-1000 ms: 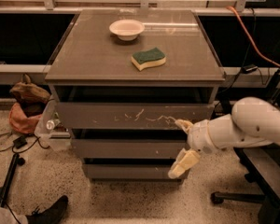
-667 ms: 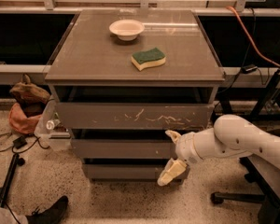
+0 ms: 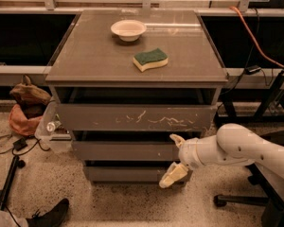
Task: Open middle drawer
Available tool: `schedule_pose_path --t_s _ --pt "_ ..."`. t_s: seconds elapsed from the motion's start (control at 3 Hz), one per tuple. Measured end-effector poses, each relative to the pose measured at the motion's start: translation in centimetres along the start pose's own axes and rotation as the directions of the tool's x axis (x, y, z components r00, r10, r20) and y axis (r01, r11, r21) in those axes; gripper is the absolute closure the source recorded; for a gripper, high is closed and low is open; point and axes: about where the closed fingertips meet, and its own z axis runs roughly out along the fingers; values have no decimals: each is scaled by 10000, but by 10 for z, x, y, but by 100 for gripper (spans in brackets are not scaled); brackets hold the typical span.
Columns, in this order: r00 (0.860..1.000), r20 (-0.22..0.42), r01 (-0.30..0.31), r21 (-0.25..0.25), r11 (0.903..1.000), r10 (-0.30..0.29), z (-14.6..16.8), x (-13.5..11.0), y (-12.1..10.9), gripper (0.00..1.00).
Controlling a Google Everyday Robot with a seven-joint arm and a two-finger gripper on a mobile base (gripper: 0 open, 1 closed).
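The middle drawer [image 3: 123, 151] is a plain grey-brown front, shut, below the wider scratched top drawer [image 3: 132, 117] and above the narrow bottom drawer [image 3: 128, 173]. My gripper [image 3: 173, 158] comes in from the right on a white arm [image 3: 236, 150]. It is open: one cream finger [image 3: 176, 140] lies at the upper right edge of the middle drawer's front, the other finger [image 3: 173, 175] hangs over the bottom drawer's right part. The jaws span the right end of the middle drawer's front. I cannot tell whether they touch it.
A white bowl [image 3: 128, 30] and a green-and-yellow sponge [image 3: 151, 59] sit on the cabinet top [image 3: 85, 60]. A brown bag [image 3: 26, 105] and cables [image 3: 4, 145] lie on the floor at left. A shoe [image 3: 49, 214] is at bottom left. An orange cable [image 3: 253, 37] and chair legs [image 3: 236, 200] are at right.
My gripper has moved left and down, from beside the top drawer's right edge to the front of the middle and bottom drawers. The drawers have not moved.
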Motion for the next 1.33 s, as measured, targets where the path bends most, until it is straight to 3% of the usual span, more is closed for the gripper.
schedule_pose_path --t_s 0.33,1.0,1.33 --pt "9991 371 -230 696 9973 204 19 31 -19 0" --pt "9984 549 -257 2019 9791 149 42 64 -70 0" --pt "9989 450 -189 2161 9762 94 58 70 -87 0"
